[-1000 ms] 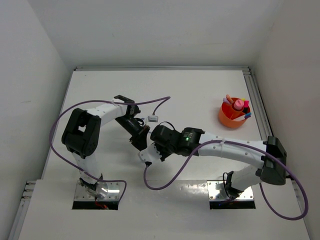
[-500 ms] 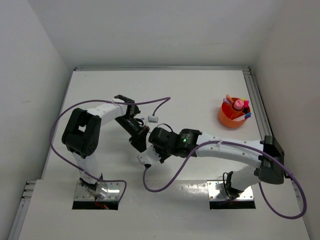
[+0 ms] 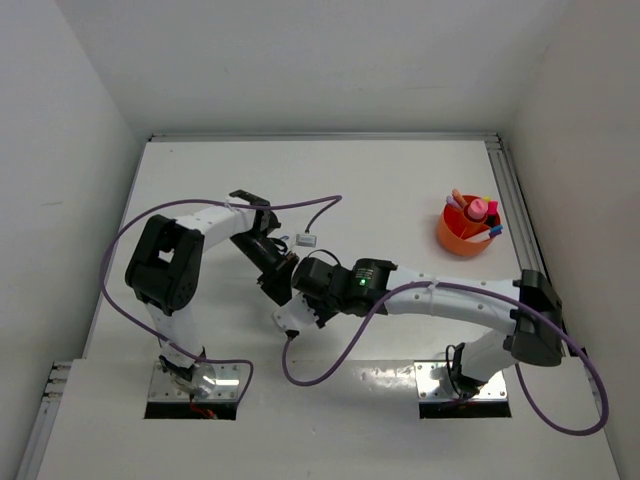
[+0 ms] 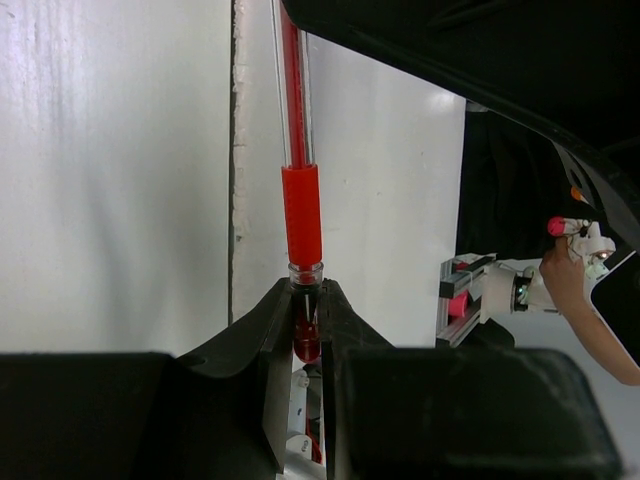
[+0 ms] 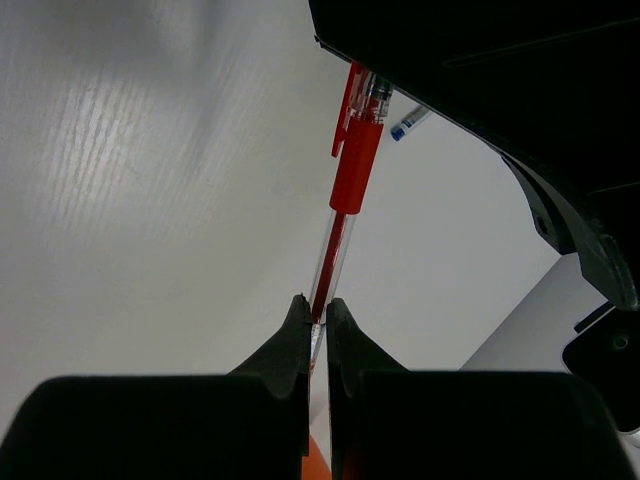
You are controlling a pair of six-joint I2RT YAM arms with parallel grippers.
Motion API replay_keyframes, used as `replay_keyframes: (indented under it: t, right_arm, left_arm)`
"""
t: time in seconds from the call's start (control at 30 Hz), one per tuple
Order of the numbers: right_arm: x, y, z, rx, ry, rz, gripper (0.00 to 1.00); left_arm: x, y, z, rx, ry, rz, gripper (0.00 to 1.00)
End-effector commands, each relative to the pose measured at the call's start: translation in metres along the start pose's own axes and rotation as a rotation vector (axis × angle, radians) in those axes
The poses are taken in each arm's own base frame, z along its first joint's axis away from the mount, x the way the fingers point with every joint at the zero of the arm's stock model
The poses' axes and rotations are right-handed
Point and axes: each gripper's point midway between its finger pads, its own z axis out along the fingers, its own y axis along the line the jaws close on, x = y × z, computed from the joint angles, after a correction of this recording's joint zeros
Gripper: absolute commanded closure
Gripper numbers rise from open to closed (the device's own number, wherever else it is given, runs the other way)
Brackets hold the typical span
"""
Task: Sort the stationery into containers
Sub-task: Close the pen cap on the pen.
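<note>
**A:** What could go wrong from here?

**B:** Both claws have hold of one pen. The left claw (image 4: 307, 305) is pinched tight on the very end of the red pen (image 4: 301, 215), just past its red sleeve. The right claw (image 5: 313, 315) is closed down to a sliver on the clear tube further along. They meet above the counter (image 3: 400, 180), left of its middle and nearer the near edge than the far one.

**A:** And if they pull different ways?

**B:** Then I'd expect the thin tube to bend, crack or twist out of one grip. If one claw opens before the other's hold is sure, the pen could drop and roll towards an edge. The right claw grips slick plastic away from the sleeved end, so the pen may also swing once it hangs from that claw alone.

**A:** Anything further off?

**B:** The orange bowl (image 3: 455, 240) sits by the right edge, towards the far right corner, well apart from the pen. Markers (image 3: 478, 210) already stand in it. A long pen let go carelessly could catch on them or tip out over the rim.

**A:** How does the pen look?

**B:** It's slim, with a see-through tube showing a red ink core. The red sleeve near one end seems to carry a clip. I can't tell which end is the writing end. It looks light and smooth, so probably slippery.
</note>
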Motion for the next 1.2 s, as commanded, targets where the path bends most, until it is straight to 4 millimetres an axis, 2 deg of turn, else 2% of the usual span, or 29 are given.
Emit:
replay_keyframes:
  t: [0.0,0.53,0.77,0.8,0.83,0.87,0.9,0.97,1.0,1.03,1.07,1.1,1.13,1.17]
  right_arm:
    - [-0.078,-0.027,-0.010,0.078,-0.277,-0.026,1.00]
    - [-0.096,-0.033,-0.011,0.073,-0.324,-0.004,1.00]
    - [-0.095,-0.034,-0.011,0.077,-0.319,-0.008,1.00]
    - [-0.094,-0.033,-0.011,0.075,-0.316,-0.008,1.00]
    - [-0.091,-0.033,-0.010,0.079,-0.306,-0.007,1.00]
    - [-0.088,-0.032,-0.012,0.082,-0.301,-0.009,1.00]
    - [-0.082,-0.031,-0.012,0.081,-0.291,-0.003,1.00]
    - [-0.071,-0.028,-0.014,0.082,-0.273,0.004,1.00]
    - [-0.062,-0.025,-0.013,0.075,-0.255,0.013,1.00]
    - [-0.057,-0.018,-0.011,0.065,-0.242,0.012,1.00]
    - [-0.047,-0.020,-0.017,0.082,-0.234,0.026,1.00]
    - [-0.041,-0.016,-0.017,0.075,-0.221,0.030,1.00]
    - [-0.032,-0.009,-0.014,0.062,-0.204,0.033,1.00]
    - [-0.024,-0.011,-0.020,0.081,-0.198,0.049,1.00]
  left_arm:
    - [-0.047,-0.008,-0.001,0.062,-0.166,0.171,1.00]
    - [-0.051,-0.011,-0.001,0.086,-0.199,0.184,1.00]
    - [-0.052,-0.011,-0.002,0.085,-0.203,0.190,0.99]
    - [-0.052,-0.011,-0.003,0.082,-0.202,0.186,0.92]
    - [-0.052,-0.011,-0.004,0.074,-0.200,0.189,0.71]
    - [-0.052,-0.010,-0.007,0.065,-0.204,0.195,0.63]
    - [-0.050,-0.009,-0.009,0.053,-0.200,0.194,0.51]
    - [-0.050,-0.008,-0.015,0.035,-0.217,0.195,0.40]
    - [-0.050,-0.009,-0.018,0.029,-0.224,0.198,0.23]
    - [-0.050,-0.007,-0.021,0.022,-0.234,0.197,0.21]
    - [-0.050,-0.006,-0.026,0.010,-0.249,0.191,0.20]
    - [-0.050,-0.006,-0.030,0.003,-0.261,0.194,0.10]
    - [-0.051,-0.004,-0.035,-0.006,-0.277,0.185,0.08]
    - [-0.050,-0.004,-0.037,-0.013,-0.285,0.188,0.08]
